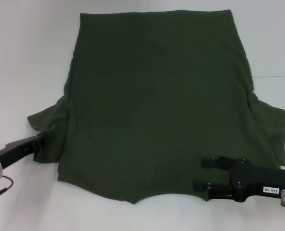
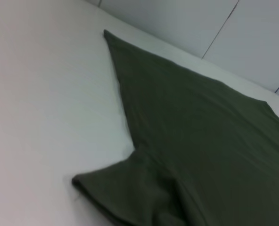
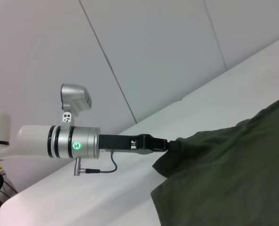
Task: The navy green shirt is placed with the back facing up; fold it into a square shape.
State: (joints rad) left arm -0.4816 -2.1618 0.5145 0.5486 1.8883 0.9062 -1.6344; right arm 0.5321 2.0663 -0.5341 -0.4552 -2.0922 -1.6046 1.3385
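navy green shirt (image 1: 157, 106) spread flat on the white table (image 1: 27, 57), plain side up, hem at the far edge, both short sleeves splayed outward, neck edge nearest the robot. left gripper (image 1: 46, 137) low at the left sleeve, tip against the cloth where it bunches; in the right wrist view (image 3: 170, 145) pressed into that same sleeve, whether clamped or apart cannot tell. right gripper (image 1: 202, 174) lying over the near right corner of the shirt, two dark fingers (image 1: 217, 162) held apart, pointing inward across the cloth, nothing clamped between them.
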